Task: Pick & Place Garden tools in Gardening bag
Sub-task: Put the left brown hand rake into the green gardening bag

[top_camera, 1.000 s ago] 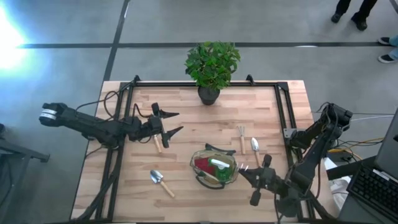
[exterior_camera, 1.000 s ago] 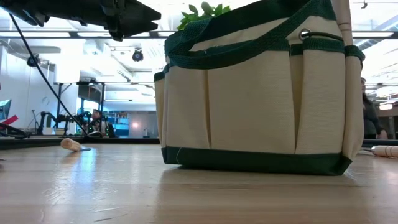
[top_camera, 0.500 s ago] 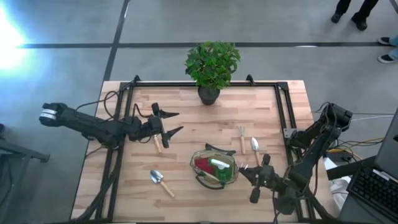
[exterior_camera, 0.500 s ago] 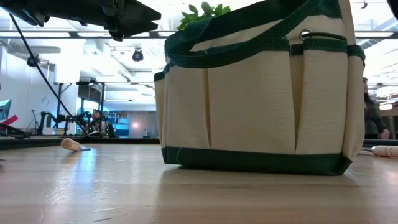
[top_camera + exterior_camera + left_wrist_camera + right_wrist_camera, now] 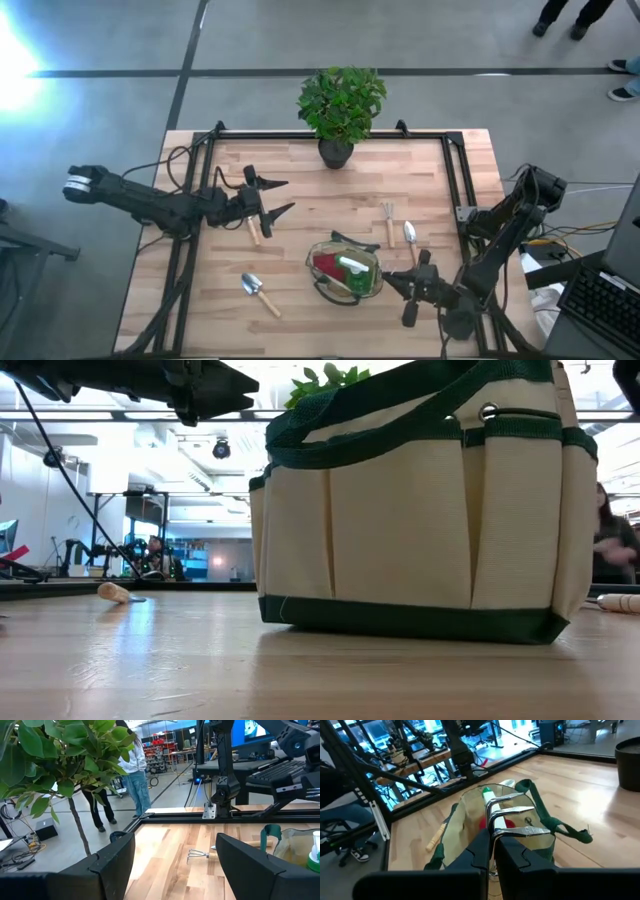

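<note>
The gardening bag (image 5: 345, 268) stands at the table's near middle. Inside it are a green spray bottle (image 5: 487, 794) and a red piece (image 5: 325, 263). My right gripper (image 5: 394, 281) is just right of the bag, shut on a silver hand fork (image 5: 512, 812) whose tines reach over the bag's rim. My left gripper (image 5: 277, 197) hangs open and empty at the left middle, above a wooden-handled tool (image 5: 252, 228) lying flat. A fork (image 5: 388, 215) and a trowel (image 5: 410, 238) lie right of the bag. Another trowel (image 5: 258, 292) lies at the front left. My right gripper pinches the fork's metal neck (image 5: 495, 831), just behind the tines, between its two fingers. It comes level from the table's right, across the tool. The fingers hide the handle. The tines are lifted clear of the table; I cannot tell whether they touch the bag.
A leafy plant in a dark pot (image 5: 338, 110) stands at the far middle edge. Black rails (image 5: 455, 180) run along the table's sides. People stand in the room beyond the table (image 5: 132, 765). Bare wood lies between the bag and the near edge.
My right gripper has come down a little beside the bag, still shut on the fork. In the low view the bag's wall on that side has shifted slightly.
</note>
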